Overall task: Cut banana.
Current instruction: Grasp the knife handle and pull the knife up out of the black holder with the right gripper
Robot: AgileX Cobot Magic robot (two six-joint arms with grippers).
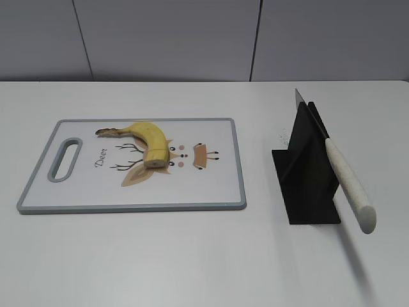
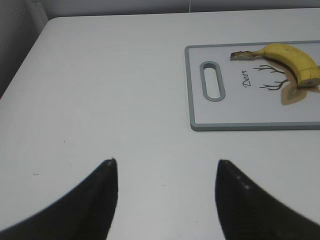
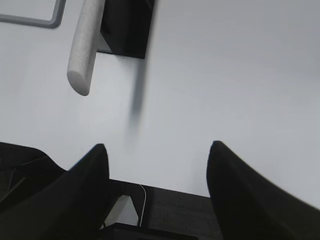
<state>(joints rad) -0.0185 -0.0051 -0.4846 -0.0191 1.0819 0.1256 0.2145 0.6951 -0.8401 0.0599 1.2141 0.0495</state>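
white table (image 1: pixel 192 256) holds cutting board (image 1: pixel 217 192) bearing banana (image 1: pixel 148 137); stand (image 1: pixel 307 185) holds knife (image 1: pixel 345 179).

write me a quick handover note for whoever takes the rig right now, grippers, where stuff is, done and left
Left gripper: open, empty, over bare table short of the cutting board.
Right gripper: open, empty, near the knife handle, not touching it.
Banana: lying on the board, stem toward the board's handle slot, flat cut end facing the front edge. No loose slices visible.
Knife: resting in the black stand right of the board, handle sticking out toward the front.
Done: nothing picked up yet.
Left: grasp the knife, steady the banana, cut.
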